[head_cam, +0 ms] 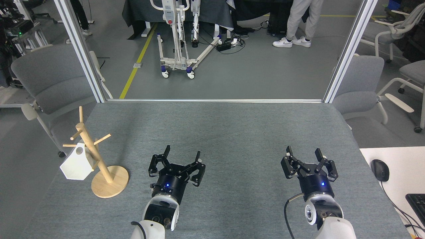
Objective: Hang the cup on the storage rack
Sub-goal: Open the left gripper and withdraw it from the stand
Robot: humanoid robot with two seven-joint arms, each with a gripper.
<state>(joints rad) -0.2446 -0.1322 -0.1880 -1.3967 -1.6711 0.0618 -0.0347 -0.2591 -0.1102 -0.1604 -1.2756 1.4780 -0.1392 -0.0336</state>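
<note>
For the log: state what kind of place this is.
Probably a robotics lab or test bay: a wheeled equipment stand with trailing floor cables, office chairs, and a framed grey worktable.

Both arms reach up from the bottom edge, side by side and well apart. The left gripper (181, 156) points toward 12 o'clock with its fingers spread wide and holds nothing. The right gripper (303, 153) points the same way, also spread and empty.
</note>
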